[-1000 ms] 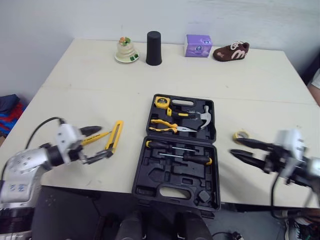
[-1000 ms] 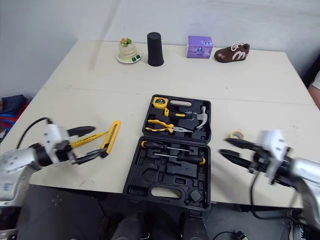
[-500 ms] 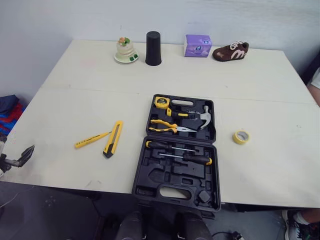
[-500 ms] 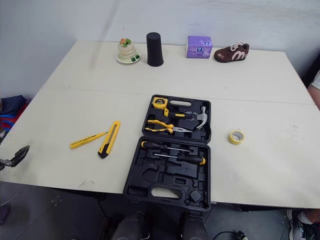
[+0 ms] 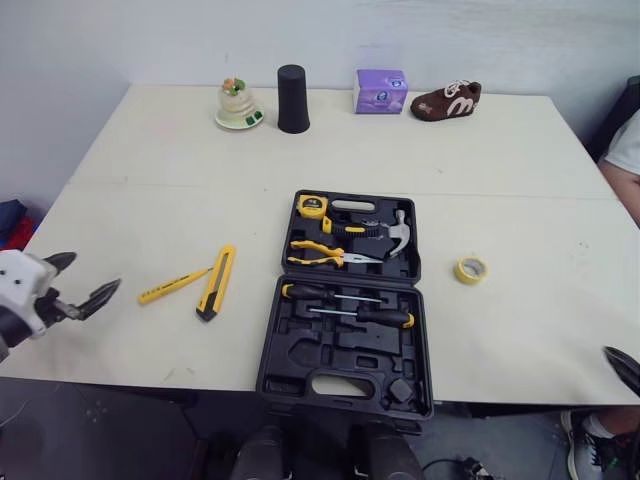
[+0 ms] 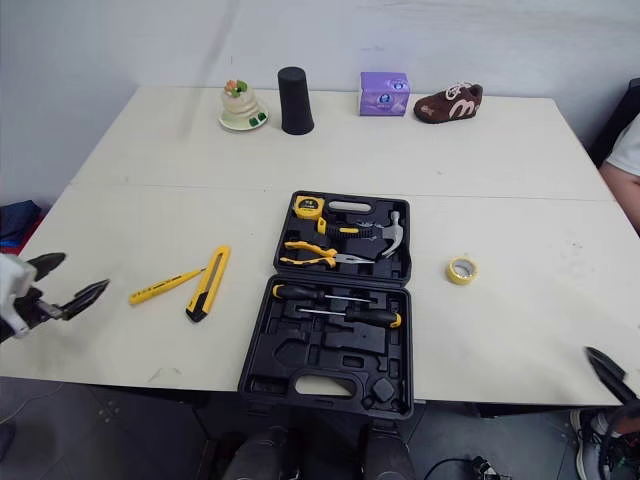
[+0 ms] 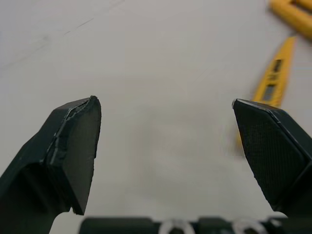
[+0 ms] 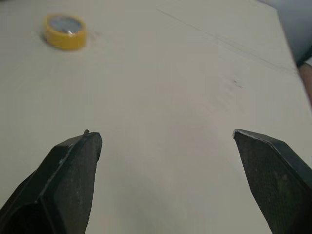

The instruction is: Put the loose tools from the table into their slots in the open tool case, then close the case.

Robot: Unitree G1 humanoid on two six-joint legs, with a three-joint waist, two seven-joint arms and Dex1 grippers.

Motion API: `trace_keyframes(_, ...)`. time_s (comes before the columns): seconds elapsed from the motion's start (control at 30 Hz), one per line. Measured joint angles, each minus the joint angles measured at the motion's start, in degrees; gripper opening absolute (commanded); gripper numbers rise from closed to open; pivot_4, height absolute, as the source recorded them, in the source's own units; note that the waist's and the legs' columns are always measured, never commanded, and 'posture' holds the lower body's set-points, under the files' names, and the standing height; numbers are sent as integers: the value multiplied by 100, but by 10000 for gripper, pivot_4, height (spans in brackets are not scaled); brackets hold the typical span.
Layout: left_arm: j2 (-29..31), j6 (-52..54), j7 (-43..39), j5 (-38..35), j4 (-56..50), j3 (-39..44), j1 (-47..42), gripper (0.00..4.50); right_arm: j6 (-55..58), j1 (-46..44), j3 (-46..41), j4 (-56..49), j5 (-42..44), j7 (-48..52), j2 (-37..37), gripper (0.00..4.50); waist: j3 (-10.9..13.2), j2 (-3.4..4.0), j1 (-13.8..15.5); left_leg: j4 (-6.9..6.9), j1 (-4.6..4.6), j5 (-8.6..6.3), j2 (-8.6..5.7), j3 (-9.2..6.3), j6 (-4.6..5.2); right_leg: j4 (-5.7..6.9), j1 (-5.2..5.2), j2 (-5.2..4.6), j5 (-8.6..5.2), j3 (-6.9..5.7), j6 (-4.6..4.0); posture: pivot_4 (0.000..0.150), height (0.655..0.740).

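The open black tool case (image 5: pixel 300 352) lies at the table's front middle, holding a tape measure, hammer, pliers and two screwdrivers. Left of it lie a yellow utility knife (image 5: pixel 215 282) and a slim yellow tester (image 5: pixel 173 286). A yellow tape roll (image 5: pixel 470 269) lies to the case's right. My left gripper (image 5: pixel 86 274) hovers open and empty at the table's left front edge, well left of the tester (image 7: pixel 273 83). One finger of my right gripper (image 5: pixel 625 368) shows at the front right; its wrist view shows it open (image 8: pixel 165 134), empty, some way from the tape roll (image 8: pixel 66 30).
Along the far edge stand a small figurine on a dish (image 5: pixel 238 105), a black cup (image 5: pixel 292 85), a purple box (image 5: pixel 380 90) and a brown shoe (image 5: pixel 445 100). A person's sleeve (image 5: pixel 625 150) shows at the right edge.
Both grippers pulled back from the tester and the tape roll to the table's front corners. The left one has since edged back in. The head camera has shifted; the tools have not moved.
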Motion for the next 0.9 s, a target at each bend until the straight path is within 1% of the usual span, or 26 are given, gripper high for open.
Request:
trace_keyframes(0.1, 18, 582, -488, -133, -322, -446, -149, 45000, 156, -259, 268, -1054, 397, 36, 171, 44798, 0, 1, 9, 0, 2, 0, 0, 0, 1, 1, 2, 2, 0, 0, 0, 1500, 7380)
trace_keyframes(0.2, 136, 939, -937, -70, -205, -929, -426, 45000, 442, -405, 549, -1777, 691, 187, 129, 44798, 1, 0, 14, 0, 1, 6, 0, 0, 7, 3, 0, 6, 0, -1, 0, 1500, 7380)
trace_keyframes(0.3, 173, 889, -1254, 314, 757, -1474, -1303, 45000, 835, -754, 1083, -2445, 1047, 321, 28, 44798, 2, -2, 52, 4, -2, 13, -4, 0, 17, 7, -2, 7, 0, -5, 0, 1500, 7380)
trace_keyframes(0.4, 172, 570, -1480, 607, 1570, -1764, -1961, 45000, 1018, -1074, 1585, -3065, 1180, 421, -19, 44798, 1, -5, 92, 6, -6, 11, -4, 1, 14, 14, -9, 7, 0, -6, 1, 1500, 7380)
trace_keyframes(0.5, 168, 420, -1747, 736, 2085, -1923, -2279, 45000, 1112, -1212, 1880, -3244, 1163, 436, -21, 44798, 0, -8, 118, 26, -18, 9, -3, 16, 16, 39, -21, 9, 0, -5, 1, 1500, 7380)
trace_keyframes(0.6, 164, 207, -2132, 856, 2617, -2095, -2673, 45000, 1171, -1428, 2161, -3414, 1157, 411, 3, 44798, 0, -8, 138, 74, -61, 2, -4, 18, 33, 48, -47, 8, 3, -11, 7, 1500, 7380)
trace_keyframes(0.83, 28, -398, -2349, 1031, 3110, -2188, -2950, 45000, 1188, -1472, 2331, -3623, 1151, 526, 10, 44798, -4, -14, 163, 97, -67, -8, -8, 13, 51, 39, -43, -1, 11, -10, 20, 1500, 7380)
trace_keyframes(0.9, -20, -486, -2371, 1038, 3112, -2188, -2949, 39693, 1188, -1473, 2349, -3623, 1146, 555, 10, 45000, -4, -15, 170, 97, -67, -8, -9, 12, 51, 41, -43, -2, 11, -10, 20, 1500, 7380)
